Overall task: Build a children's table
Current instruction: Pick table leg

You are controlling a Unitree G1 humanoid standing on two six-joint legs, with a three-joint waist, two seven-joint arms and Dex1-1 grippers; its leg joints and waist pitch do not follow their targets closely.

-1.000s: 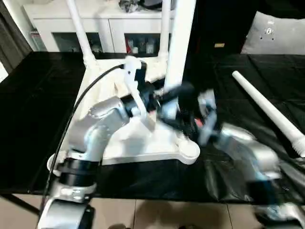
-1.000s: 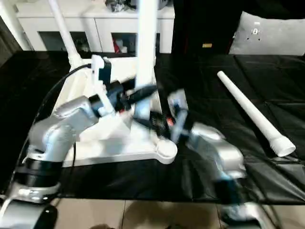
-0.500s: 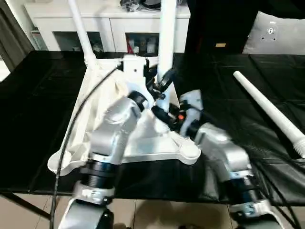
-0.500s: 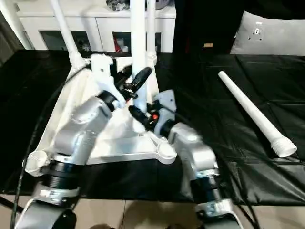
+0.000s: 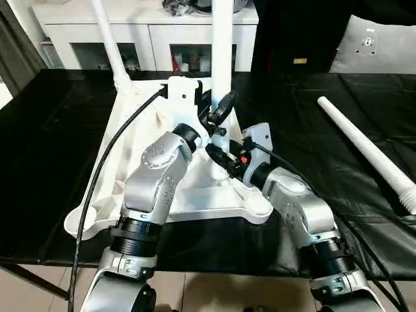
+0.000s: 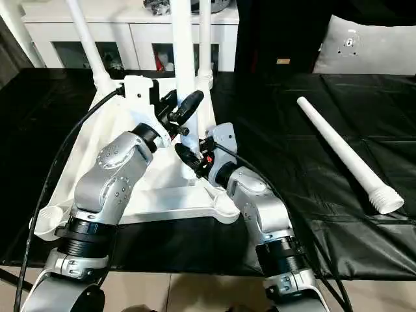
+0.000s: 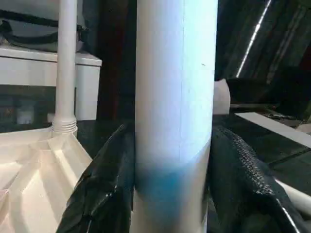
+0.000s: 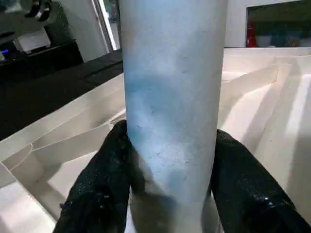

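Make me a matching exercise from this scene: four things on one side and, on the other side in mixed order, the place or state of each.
Things:
1. table top
2. loose leg
3. nearest upright leg
4. cabinet

Places or states:
a. stands at the back, behind the work
b. gripped by the left hand and the right hand
c. lies upside down, ribs facing up
d. lies flat on the black cover, on the right

Pairs: 1-c, 2-d, 3-b, 4-a

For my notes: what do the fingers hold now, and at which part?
Both grippers, left and right, hold one upright white leg near its lower end.
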